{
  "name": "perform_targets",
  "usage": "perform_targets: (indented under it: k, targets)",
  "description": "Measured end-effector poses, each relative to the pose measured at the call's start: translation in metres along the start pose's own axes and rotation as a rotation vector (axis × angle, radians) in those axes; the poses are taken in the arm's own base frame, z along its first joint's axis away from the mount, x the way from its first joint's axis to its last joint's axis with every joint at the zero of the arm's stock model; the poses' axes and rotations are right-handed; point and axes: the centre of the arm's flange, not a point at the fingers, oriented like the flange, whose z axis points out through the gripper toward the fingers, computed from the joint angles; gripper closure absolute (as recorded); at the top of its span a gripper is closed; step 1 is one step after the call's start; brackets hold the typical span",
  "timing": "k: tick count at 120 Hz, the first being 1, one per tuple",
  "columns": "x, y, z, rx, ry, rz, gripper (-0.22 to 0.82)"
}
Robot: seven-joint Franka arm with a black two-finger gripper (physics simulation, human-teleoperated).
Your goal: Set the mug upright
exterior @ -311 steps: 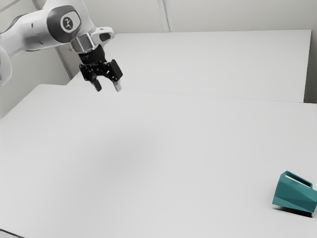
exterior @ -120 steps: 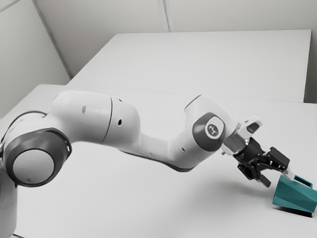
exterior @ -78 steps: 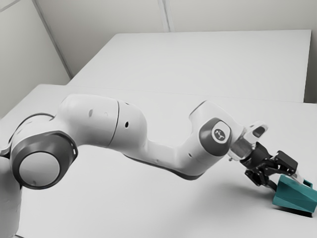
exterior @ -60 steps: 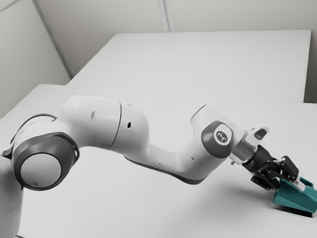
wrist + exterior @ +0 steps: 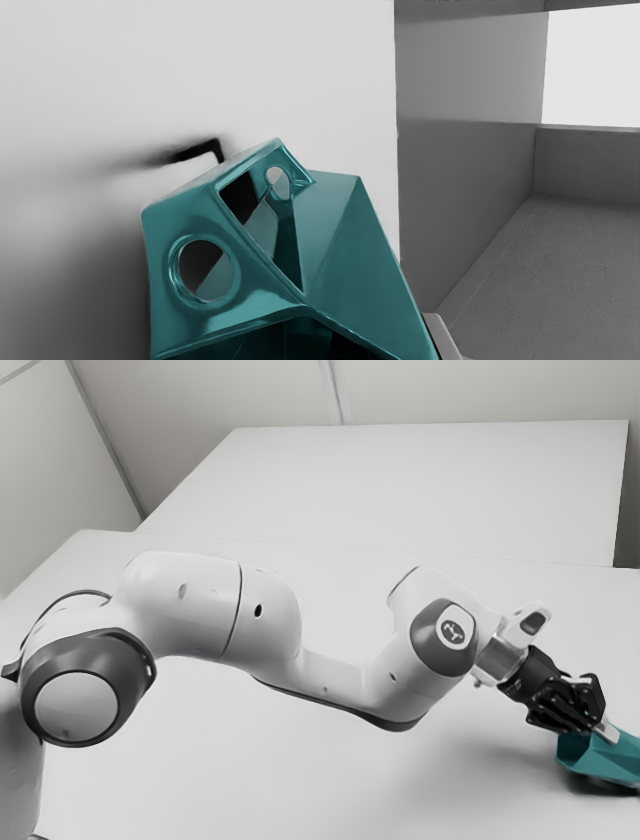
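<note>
At the exterior view's right edge, the teal faceted mug (image 5: 606, 762) is tilted over on its side low at the table, cut off by the picture's border. The black gripper (image 5: 591, 733) reaches down into its near end, drawn together on the mug's wall, a pale fingertip against the outside. In the wrist view the mug (image 5: 350, 245) shows its angular handle with round holes and part of its dark opening. There the gripper (image 5: 442, 336) has one grey fingertip along the mug's outer side; the other is hidden by the mug.
The white table (image 5: 300, 760) spreads beneath the arm, with another pale surface (image 5: 420, 480) behind it. In the wrist view the table's edge (image 5: 395, 100) runs past the mug, beyond it a grey wall (image 5: 465, 165) and the floor (image 5: 550, 280).
The arm has reached from the upper left down to the mug. Its fingers, apart earlier, have closed in on the mug's wall, and the mug has shifted and tilted slightly.
</note>
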Motion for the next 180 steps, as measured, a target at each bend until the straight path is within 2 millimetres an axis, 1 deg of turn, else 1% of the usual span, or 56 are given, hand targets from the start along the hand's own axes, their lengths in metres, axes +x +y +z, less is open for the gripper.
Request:
perform_targets:
  k: [15,28,35,45,56,65,76,84,88,94,102,114,130,156,168,173,180]
  targets:
    - [-0.002,0.014,-0.011,-0.002,0.017,0.025,0.77]
    - [-0.007,0.034,-0.032,0.005,0.043,0.062,0.77]
    - [-0.011,0.04,-0.052,0.026,0.066,0.084,0.77]
    - [-0.011,0.041,-0.084,0.079,0.101,0.127,0.77]
    - [-0.002,0.036,-0.118,0.155,0.113,0.185,0.77]
    - [0.008,0.035,-0.152,0.242,0.108,0.249,0.77]
    - [0.024,0.022,-0.201,0.367,0.097,0.293,0.77]
    - [0.029,0.012,-0.231,0.451,0.079,0.305,0.77]
    - [0.032,0.004,-0.246,0.486,0.069,0.299,0.77]
    - [0.035,-0.008,-0.266,0.535,0.052,0.286,0.77]
    - [0.037,-0.022,-0.287,0.594,0.031,0.273,0.77]
    - [0.042,-0.04,-0.314,0.657,0.01,0.248,0.77]
    - [0.043,-0.056,-0.339,0.722,-0.014,0.23,0.77]
    - [0.046,-0.1,-0.385,0.804,-0.034,0.17,0.77]
    - [0.046,-0.123,-0.409,0.839,-0.038,0.143,0.77]
    - [0.046,-0.13,-0.415,0.854,-0.043,0.139,0.77]
    - [0.045,-0.135,-0.418,0.872,-0.055,0.143,0.77]
